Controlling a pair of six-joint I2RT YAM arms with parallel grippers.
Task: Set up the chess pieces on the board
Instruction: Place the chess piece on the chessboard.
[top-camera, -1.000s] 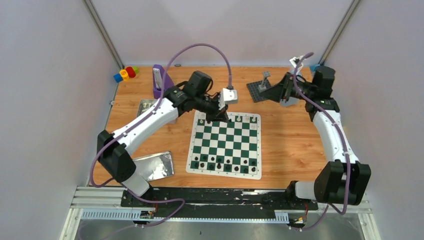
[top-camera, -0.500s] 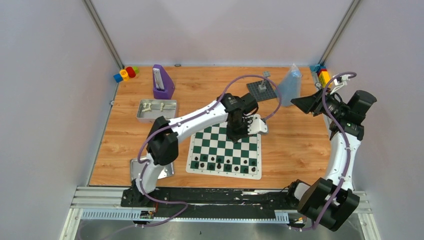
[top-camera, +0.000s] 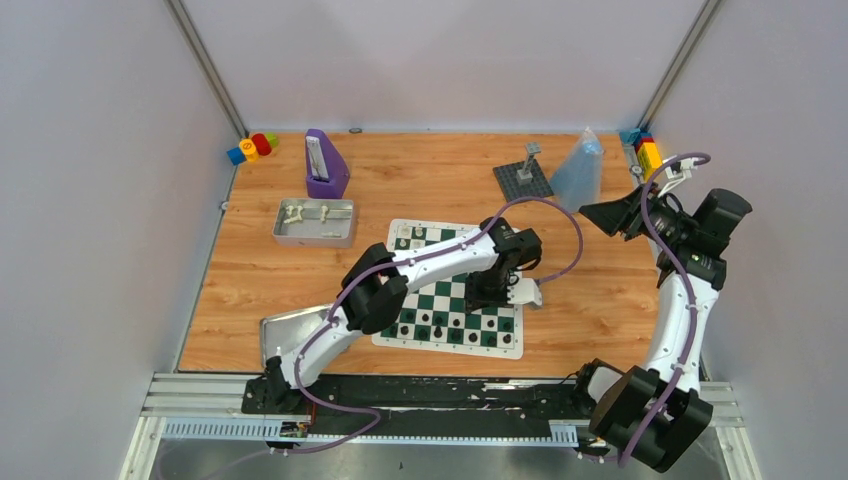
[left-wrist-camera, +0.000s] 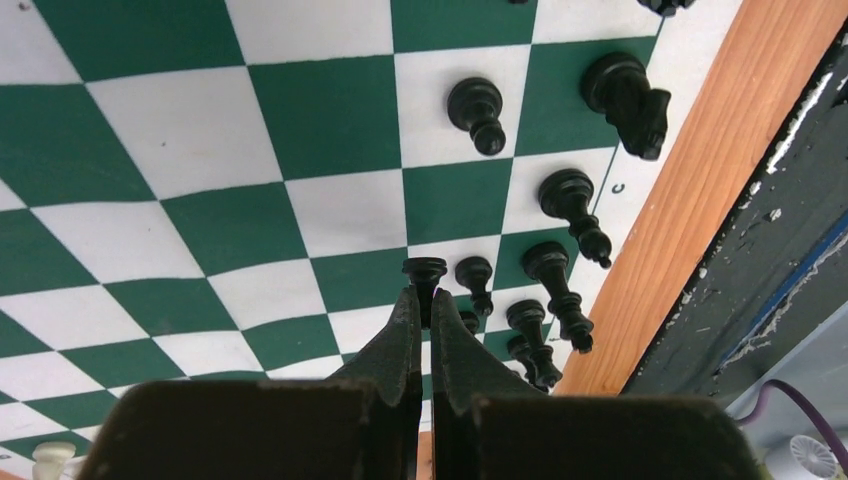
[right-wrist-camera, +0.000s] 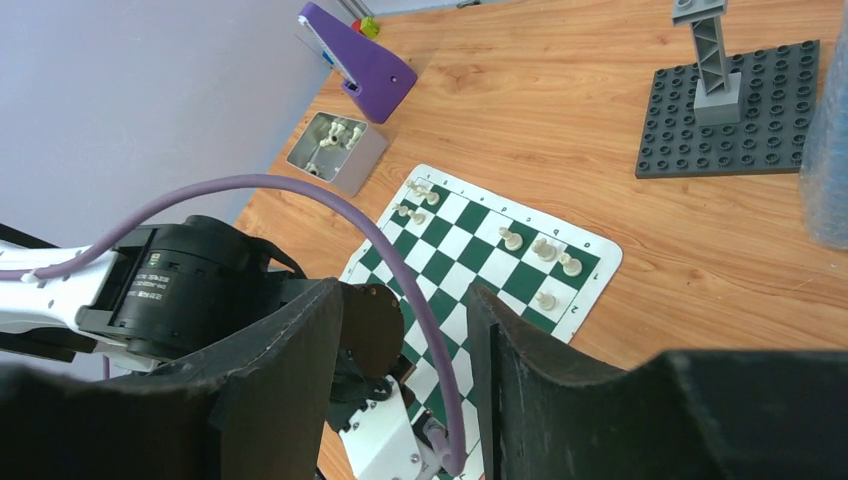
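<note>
Left end effector clamped on black pawn, beside black pieces at near edge of board, board mid-table, right end effector apart, raised at right.

The board border carries a small letter "c". The label on the left arm is too small to read.

Green-white board flat; black pieces upright near edge; black pawn in left pincer.
</note>
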